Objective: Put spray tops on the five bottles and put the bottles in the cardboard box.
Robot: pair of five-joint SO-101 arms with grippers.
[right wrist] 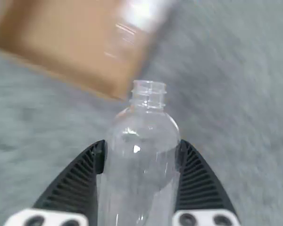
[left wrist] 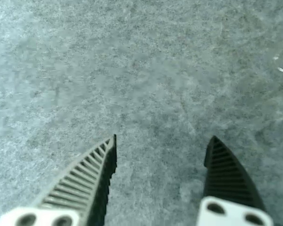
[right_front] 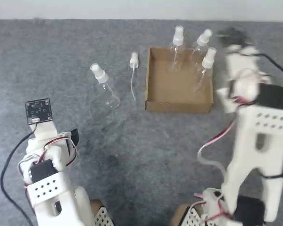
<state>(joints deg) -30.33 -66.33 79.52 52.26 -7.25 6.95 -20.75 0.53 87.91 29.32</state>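
Five bottles in all. One of them, an uncapped clear plastic bottle [right wrist: 144, 160] with a threaded neck, is clamped between the ribbed black jaws of the right gripper [right wrist: 141, 147]. The grip is on its round body below the shoulder, and it hangs above the grey felt surface [right_front: 132, 155], just off a corner of the shallow brown cardboard box [right_front: 179, 106].

It looks empty, so light, with thin, smooth walls. Those would likely dent under a hard squeeze and could spin in the jaws. This hold on the body leaves the neck free.

The loose white spray top [right_front: 133, 61] with its thin trailing tube lies beside the box's left wall. It is best taken by the head, since the tube seems bendy.

Left of it stands a capped clear bottle [right_front: 105, 85]. Three more capped clear bottles [right_front: 206, 60] stand at the box's far right corner.

The left gripper [left wrist: 163, 138] hangs open, holding nothing, over the surface's near left part.
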